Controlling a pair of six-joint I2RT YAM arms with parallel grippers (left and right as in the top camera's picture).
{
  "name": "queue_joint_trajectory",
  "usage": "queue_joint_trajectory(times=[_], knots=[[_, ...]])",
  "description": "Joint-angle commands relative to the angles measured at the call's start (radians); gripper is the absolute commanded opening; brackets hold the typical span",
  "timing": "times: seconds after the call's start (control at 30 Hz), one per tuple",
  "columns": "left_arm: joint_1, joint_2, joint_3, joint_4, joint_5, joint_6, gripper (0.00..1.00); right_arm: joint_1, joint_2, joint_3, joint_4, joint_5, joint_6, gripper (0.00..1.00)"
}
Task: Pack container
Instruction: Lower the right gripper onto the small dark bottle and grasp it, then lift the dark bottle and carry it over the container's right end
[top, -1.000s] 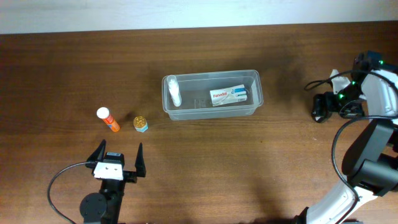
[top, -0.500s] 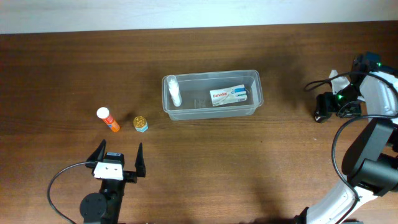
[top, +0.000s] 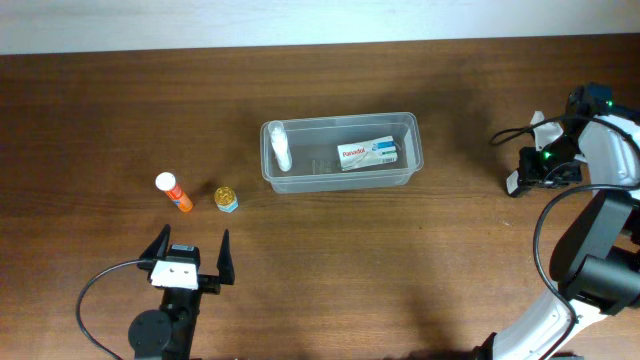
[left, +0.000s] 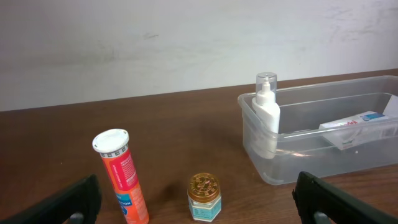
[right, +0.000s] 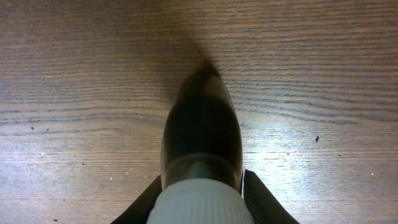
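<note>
Right gripper (top: 526, 172): its fingers are pressing in on both sides of the white ribbed cap (right: 199, 208) of a dark bottle (right: 200, 124) — clamped on it, as far as the wrist view is showing.
Dark bottle: it is pointing straight out from the fingers, base away, over bare wood. Whether it is resting on the table (top: 450, 270) or hanging just above it, I cannot tell.
Step in hand: by my reading, the right arm is picking this bottle up for the tub.
Doing it well: the grip is sitting on the cap alone, so the body may be drooping once lifted. Rising slowly, squeezing evenly and clearing the rim before lowering is looking like the safe way.
Right arm pose: it is reaching in from the table's right edge, gripper low and pointing straight down.
Container (top: 340, 117): it is sitting mid-table, well apart from the right gripper. It is holding a white pump bottle (top: 279, 146) at its left end and a Panadol box (top: 367, 153) toward its right.
Left gripper (top: 194, 236): its fingers are standing wide apart and empty — facing an orange tube (left: 122, 177) and a gold-lidded jar (left: 204, 196), both outside the tub.
</note>
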Motion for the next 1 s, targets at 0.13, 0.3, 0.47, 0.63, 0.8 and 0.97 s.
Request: queue_joint_trajectory(times=[0.13,0.3,0.47,0.63,0.8,0.97], knots=[[0.002,-0.006,-0.004,-0.001,0.014,0.012,0.99,-0.005,0.005,0.005,0.003,-0.051,0.012,0.24],[0.002,-0.006,-0.004,-0.001,0.014,0.012,0.99,-0.005,0.005,0.023,-0.005,-0.084,0.012,0.24],[0.002,-0.006,-0.004,-0.001,0.014,0.012,0.99,-0.005,0.004,0.024,-0.005,-0.13,0.012,0.19],[0.002,-0.006,-0.004,-0.001,0.014,0.012,1.0,-0.005,0.003,0.081,-0.043,-0.245,0.012,0.2],[0.002,-0.006,-0.004,-0.001,0.014,0.012,0.99,-0.003,0.003,0.219,-0.135,-0.266,0.045,0.2],[0.002,-0.006,-0.004,-0.001,0.014,0.012,0.99,0.016,0.003,0.396,-0.255,-0.281,0.051,0.21]])
